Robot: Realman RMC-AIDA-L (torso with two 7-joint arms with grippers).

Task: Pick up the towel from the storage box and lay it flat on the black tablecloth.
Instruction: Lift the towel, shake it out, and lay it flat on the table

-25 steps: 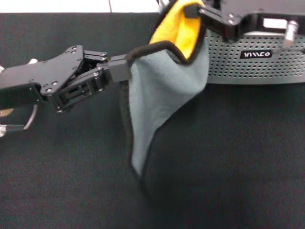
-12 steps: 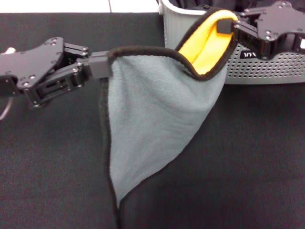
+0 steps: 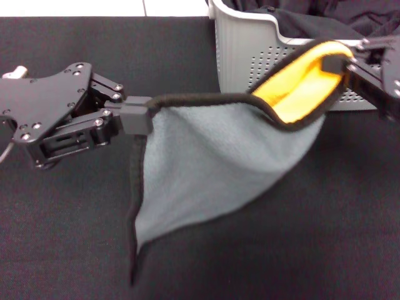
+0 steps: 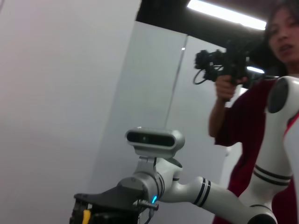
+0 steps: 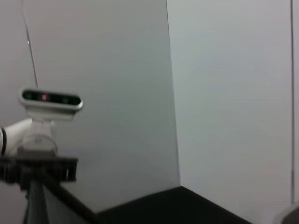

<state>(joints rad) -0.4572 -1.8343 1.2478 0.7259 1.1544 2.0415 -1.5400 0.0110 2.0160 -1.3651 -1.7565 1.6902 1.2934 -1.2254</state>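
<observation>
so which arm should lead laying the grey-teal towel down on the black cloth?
Probably the left gripper: it pinches the grey-teal, black-edged towel over open black tablecloth. The right gripper holds its corner by the grey perforated box.

- Towel [image 3: 212, 169]: soft napped cloth, matt; grey-teal face, orange-yellow reverse, black stitched edging.
- Storage box [image 3: 250, 56]: light grey plastic, smooth, perforated walls.
- Black tablecloth [image 3: 300, 237]: plain matt fabric, fine weave.
- Left gripper [image 3: 140, 115]: black, semi-matt, probably metal; bright screws.
</observation>
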